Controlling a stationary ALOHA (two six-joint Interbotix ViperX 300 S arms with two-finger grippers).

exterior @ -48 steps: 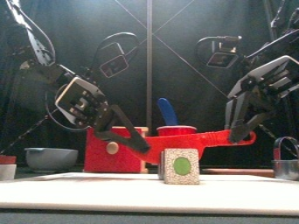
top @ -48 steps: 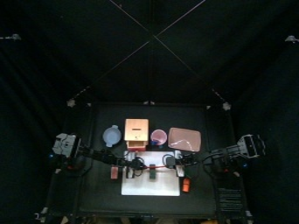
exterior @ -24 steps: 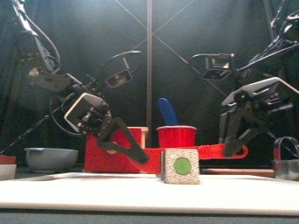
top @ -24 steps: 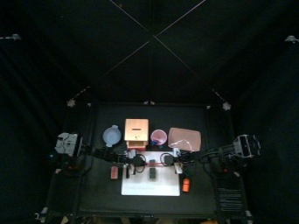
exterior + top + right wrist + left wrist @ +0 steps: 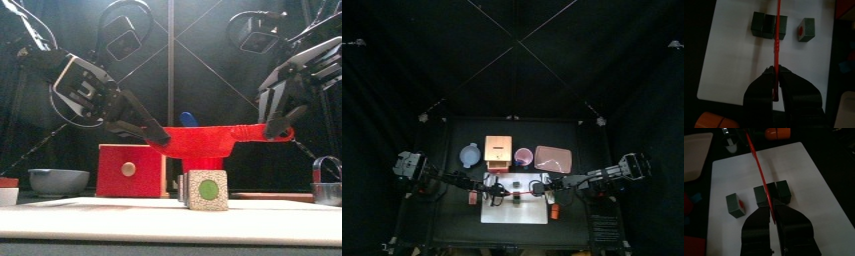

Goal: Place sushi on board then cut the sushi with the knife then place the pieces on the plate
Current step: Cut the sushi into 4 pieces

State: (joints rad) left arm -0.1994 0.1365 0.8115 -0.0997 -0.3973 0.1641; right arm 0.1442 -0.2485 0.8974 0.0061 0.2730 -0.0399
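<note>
The red knife (image 5: 221, 137) hangs level above the white board (image 5: 160, 220), seen edge-on as a thin red line (image 5: 757, 165) (image 5: 777, 35). My left gripper (image 5: 150, 134) (image 5: 771, 210) is shut on one end and my right gripper (image 5: 277, 128) (image 5: 776, 72) on the other. Under the blade, two dark green sushi blocks (image 5: 773, 193) (image 5: 769, 25) stand joined, and a third block (image 5: 733, 204) (image 5: 805, 28) stands apart. From the front, one piece (image 5: 205, 189) shows white rice with a green centre. The pink tray (image 5: 553, 157) lies behind the board on the right.
Behind the board stand the wooden box with its red drawer front (image 5: 131, 170), the red cup (image 5: 524, 155) holding the blue knife (image 5: 187, 120), and the blue-grey bowl (image 5: 58, 181). Orange toys (image 5: 473, 198) (image 5: 553, 211) lie at the board's sides. A metal cutter (image 5: 327, 188) is at the far right.
Both grippers have risen with the red knife, from about the height of the sushi piece to well above it. The sushi blocks have not moved.
</note>
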